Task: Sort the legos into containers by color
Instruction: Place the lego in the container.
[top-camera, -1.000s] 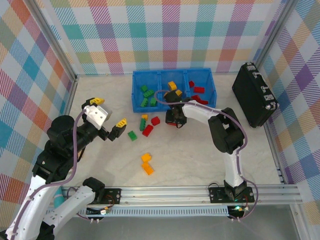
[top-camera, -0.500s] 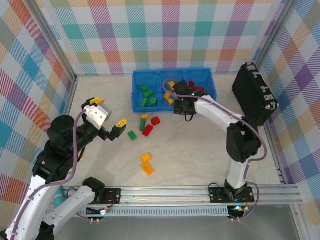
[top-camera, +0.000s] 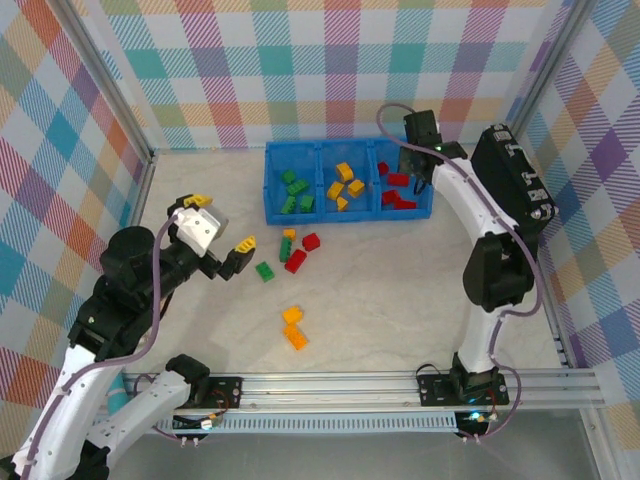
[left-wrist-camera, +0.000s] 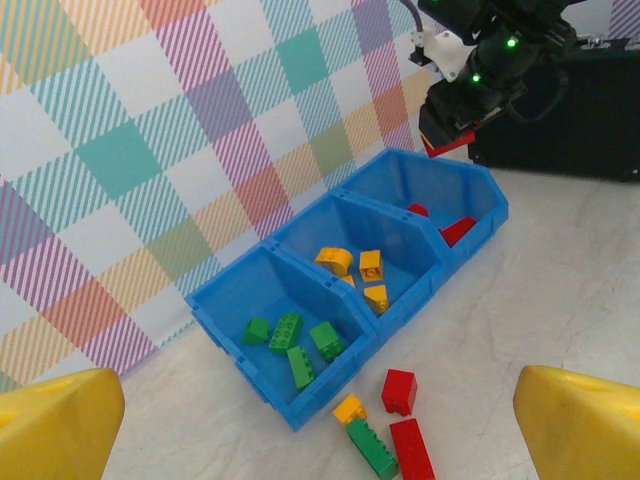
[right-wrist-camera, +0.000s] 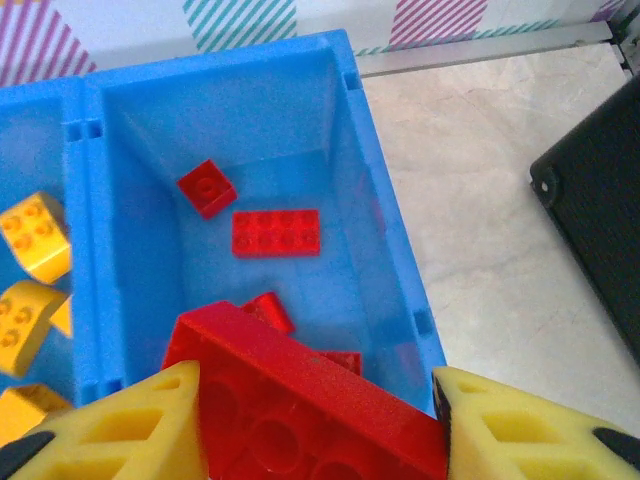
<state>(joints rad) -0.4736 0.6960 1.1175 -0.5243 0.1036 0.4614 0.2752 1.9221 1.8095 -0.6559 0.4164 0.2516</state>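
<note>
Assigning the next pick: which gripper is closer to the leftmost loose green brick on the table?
Left. The left gripper hangs open close by on the left of that green brick. The right gripper is far off, over the blue tray's right compartment, holding a red brick.

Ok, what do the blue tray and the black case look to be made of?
Blue tray: likely moulded plastic; even colour, finely grained walls, moulded slots at the dividers. Black case: probably hard plastic, matte dark shell with pale fittings along its edge; not certain.
</note>
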